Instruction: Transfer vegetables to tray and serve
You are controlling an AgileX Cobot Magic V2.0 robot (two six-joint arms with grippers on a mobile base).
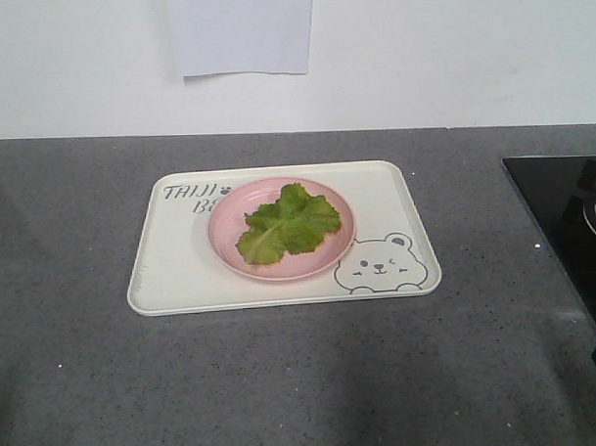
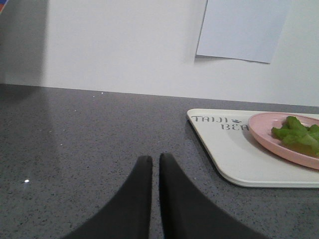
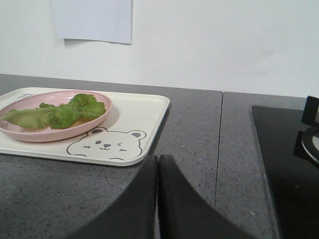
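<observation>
Front view: raised, looking down and forward across the worktop (image 1: pixel 88 387) to the back wall; middle distance; whole tray (image 1: pixel 173 276) in frame, hob (image 1: pixel 563 233) cut off at the right edge.

Left wrist view: low, just above the worktop, facing the wall; left tool (image 2: pixel 155 162) at the bottom edge; only the tray's near-left corner and lettered end at right.

Right wrist view: low, facing the wall; right tool (image 3: pixel 158 160) at bottom; tray's bear-face end at left, hob at right.

Shared by all three: tray, pink plate (image 1: pixel 225 230), wall paper sheet (image 1: pixel 240 31).
</observation>
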